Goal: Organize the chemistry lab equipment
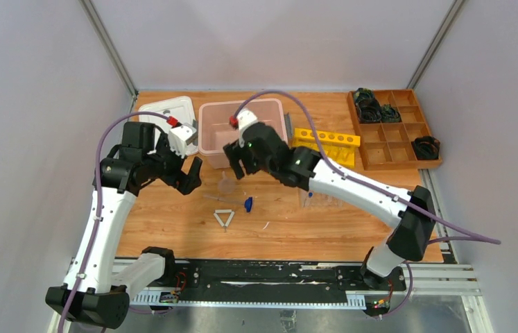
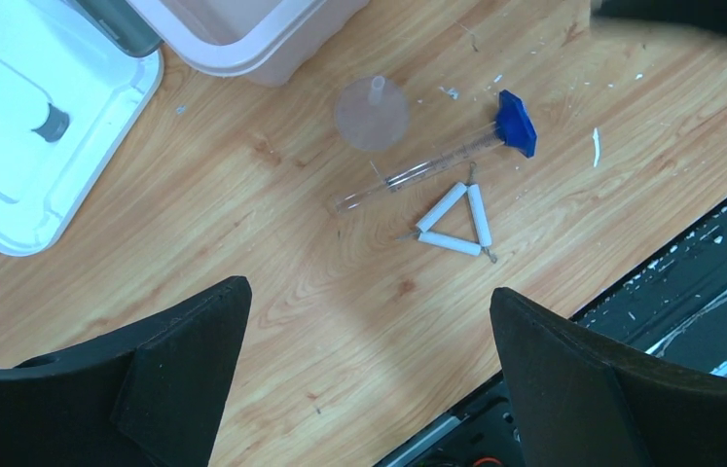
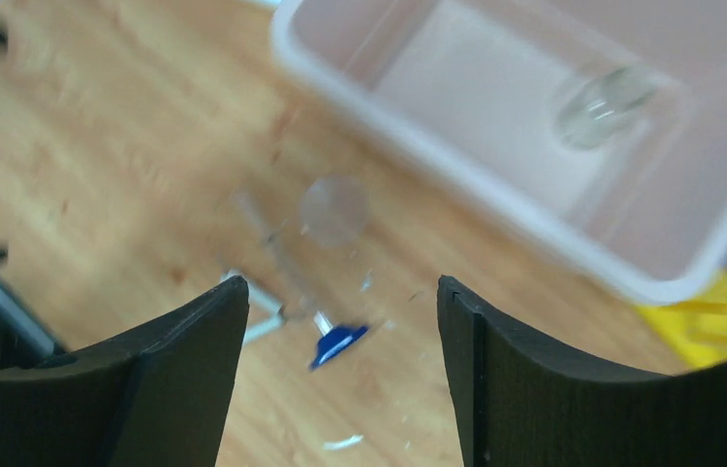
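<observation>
A white triangle frame (image 1: pixel 224 218) lies on the wooden table, also in the left wrist view (image 2: pixel 454 221). Beside it lies a clear tube (image 2: pixel 418 170) with a blue end (image 1: pixel 247 204). A clear funnel-like piece (image 2: pixel 371 112) stands mouth down near the pink bin (image 1: pixel 242 132). A clear glass vessel (image 3: pixel 598 102) lies inside the bin. A clear plastic tube tray (image 1: pixel 322 200) sits under the right arm. My left gripper (image 1: pixel 190 173) is open and empty above bare wood (image 2: pixel 369 288). My right gripper (image 1: pixel 237 163) is open and empty above the blue end (image 3: pixel 342 282).
A white lid (image 1: pixel 169 114) lies left of the bin. A yellow rack (image 1: pixel 325 142) stands to its right. A wooden compartment box (image 1: pixel 394 128) with dark items is at the back right. Small white shards (image 2: pixel 595 146) dot the table. The black base rail (image 1: pixel 270 274) runs along the near edge.
</observation>
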`<action>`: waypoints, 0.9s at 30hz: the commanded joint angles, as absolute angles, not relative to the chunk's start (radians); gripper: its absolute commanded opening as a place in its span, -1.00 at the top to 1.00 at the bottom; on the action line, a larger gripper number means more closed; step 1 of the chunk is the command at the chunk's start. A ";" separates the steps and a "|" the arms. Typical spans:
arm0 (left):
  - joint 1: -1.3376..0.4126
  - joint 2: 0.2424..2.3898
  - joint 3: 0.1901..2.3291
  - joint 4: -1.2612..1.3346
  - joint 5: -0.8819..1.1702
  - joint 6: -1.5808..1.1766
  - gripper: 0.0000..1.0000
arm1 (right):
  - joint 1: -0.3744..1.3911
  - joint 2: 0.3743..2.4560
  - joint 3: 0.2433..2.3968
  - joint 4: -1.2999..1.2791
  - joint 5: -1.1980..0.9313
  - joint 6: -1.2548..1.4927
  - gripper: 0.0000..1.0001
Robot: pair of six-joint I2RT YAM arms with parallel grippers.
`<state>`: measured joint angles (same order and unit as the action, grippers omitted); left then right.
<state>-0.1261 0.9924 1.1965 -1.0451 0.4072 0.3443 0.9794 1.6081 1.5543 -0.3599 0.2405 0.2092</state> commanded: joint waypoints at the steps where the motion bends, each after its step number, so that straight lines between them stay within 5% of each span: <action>1: -0.118 0.978 1.210 -1.052 0.390 0.367 -1.00 | 1.056 1.634 1.379 -0.330 0.088 0.170 -0.45; 10: -0.088 0.983 1.211 -1.052 0.396 0.373 -0.99 | 1.062 1.780 1.363 -0.339 -0.078 0.107 -0.32; 27: -0.062 0.985 1.215 -1.052 0.417 0.378 -0.98 | 1.060 2.034 1.485 -0.386 -0.064 0.005 -0.06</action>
<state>-0.0700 0.9920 1.1965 -1.0500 0.3981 0.3676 1.0611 2.0174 1.4506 -0.3668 -0.0605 0.0330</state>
